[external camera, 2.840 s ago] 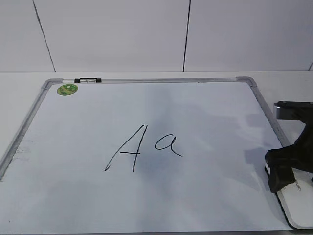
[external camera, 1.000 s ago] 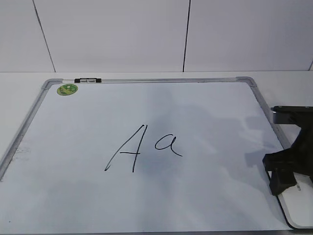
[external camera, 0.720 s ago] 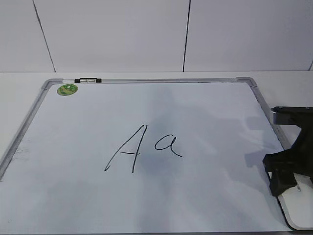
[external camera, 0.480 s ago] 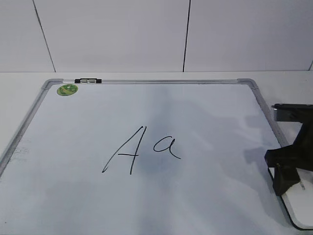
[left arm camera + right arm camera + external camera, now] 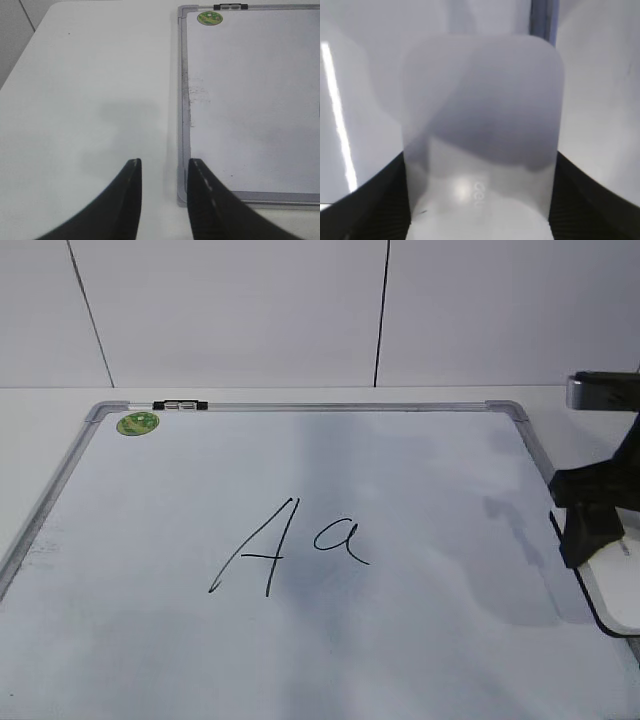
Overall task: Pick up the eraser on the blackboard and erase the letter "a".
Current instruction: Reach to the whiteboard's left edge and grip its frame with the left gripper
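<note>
While the right gripper (image 5: 480, 200) closes its two black fingers (image 5: 375, 200) against the long sides of the eraser (image 5: 480, 115), the white block fills the space between them and juts out forward past the fingertips, its rounded far corners clear in the right wrist view and faint grey lettering showing near the claw end. From the exterior view that same right gripper (image 5: 590, 525) sits at the right edge of the blackboard (image 5: 400, 480), with the eraser (image 5: 622, 590) poking out below and nearer the camera than the claw, its thin black underside showing as a dark rim; a soft shadow falls on the board just to the claw's left, though whether the eraser is lifted clear of the surface cannot be told. Well off to the left of the claw, near the middle of the board, stands the letter "a" (image 5: 342, 541), just right of the taller capital "A" (image 5: 256, 558), both unsmudged. Farther still, at the far left corner, are the green sticker (image 5: 137, 423) and, on the frame beside it, a small black-and-silver clip (image 5: 180, 405). The left gripper (image 5: 162, 172) hangs over the bare white table (image 5: 90, 100), its curved black fingers a narrow gap apart and holding nothing, with the board's near corner just to its right.
</note>
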Motion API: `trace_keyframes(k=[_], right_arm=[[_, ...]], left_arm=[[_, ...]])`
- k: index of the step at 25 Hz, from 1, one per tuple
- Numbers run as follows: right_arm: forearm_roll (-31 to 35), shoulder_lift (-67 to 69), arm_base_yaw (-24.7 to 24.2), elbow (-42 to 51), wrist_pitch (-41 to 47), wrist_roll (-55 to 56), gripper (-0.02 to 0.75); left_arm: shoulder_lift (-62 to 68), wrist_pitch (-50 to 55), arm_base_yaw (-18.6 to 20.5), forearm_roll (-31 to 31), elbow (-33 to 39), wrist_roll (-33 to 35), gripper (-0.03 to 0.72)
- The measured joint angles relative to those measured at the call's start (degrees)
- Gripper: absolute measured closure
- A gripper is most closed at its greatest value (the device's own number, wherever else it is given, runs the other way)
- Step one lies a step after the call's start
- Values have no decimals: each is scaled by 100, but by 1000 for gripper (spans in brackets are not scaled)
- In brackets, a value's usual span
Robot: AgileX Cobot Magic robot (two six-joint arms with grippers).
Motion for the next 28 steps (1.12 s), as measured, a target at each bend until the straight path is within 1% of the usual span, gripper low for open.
trace_keyframes(k=[6,12,22,28], right_arm=[[-71,0,763,-721,247,0,204],[-102,0,1236,-1295,447,0,204],[-221,0,1670,-1421,635,0,204],[-244,0,1709,-1421,648,-10,204]], left_arm=[[0,0,0,0,0,0,453],[0,0,0,0,0,0,453],[0,0,0,0,0,-2,453],[28,-21,0,-11,0,-2,453]])
